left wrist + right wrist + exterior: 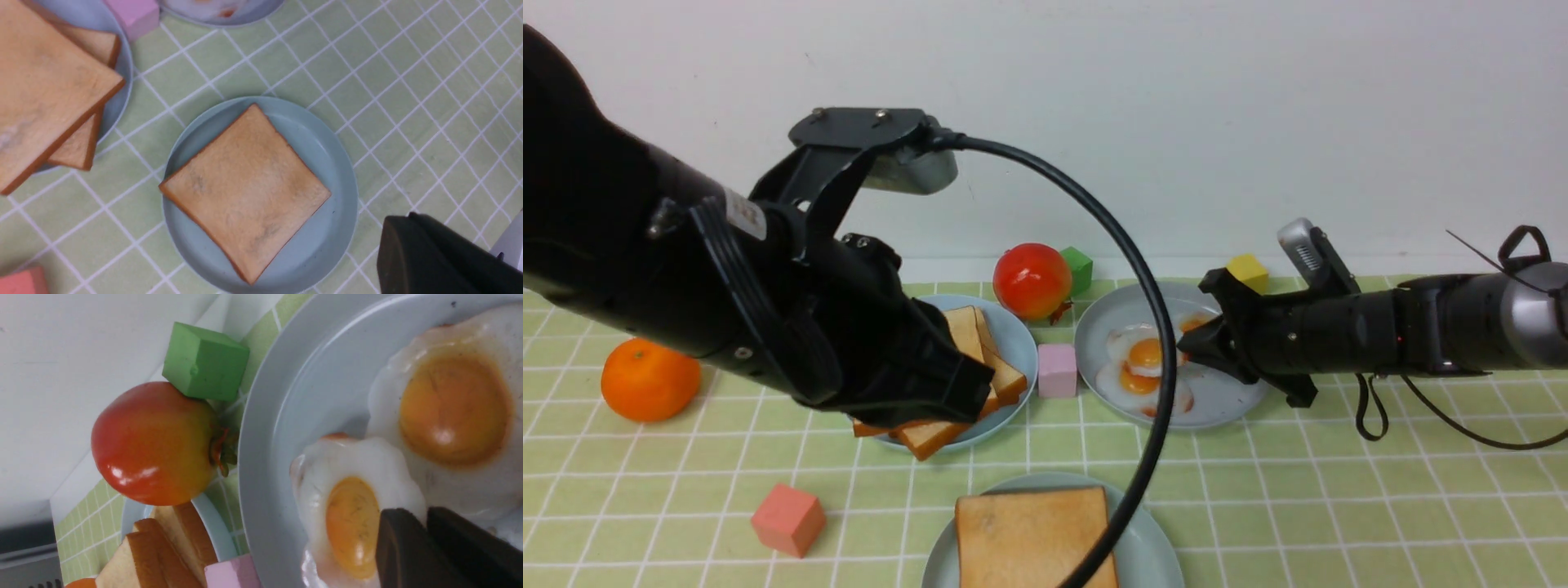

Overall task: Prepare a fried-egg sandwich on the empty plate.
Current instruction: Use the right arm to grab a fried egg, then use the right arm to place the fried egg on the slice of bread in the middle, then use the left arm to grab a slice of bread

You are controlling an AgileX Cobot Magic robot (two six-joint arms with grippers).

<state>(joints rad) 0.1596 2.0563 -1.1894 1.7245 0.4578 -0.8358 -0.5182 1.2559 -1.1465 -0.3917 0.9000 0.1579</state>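
The pale mint plate [1156, 555] sits at the near middle with one toast slice [1033, 539] flat on it; both show in the left wrist view, plate [314, 134] and toast [245, 192]. More toast slices [1001, 376] are stacked on a greyer plate [1017, 335]. My left gripper [978, 384] hovers high, nearer the front than that stack, and looks shut and empty [408, 220]. Several fried eggs [1145, 355] lie on the other greyer plate [1229, 400]. My right gripper [1186, 347] is down at that plate, with its jaws closed on the white edge of one egg [359, 477].
A tomato [1032, 280], a green cube [1078, 268] and a yellow cube [1248, 271] stand at the back. A pink cube [1057, 369] sits between the two greyer plates. An orange [650, 380] and a salmon cube [787, 518] are on the left. A black cable [1156, 327] arcs across the front.
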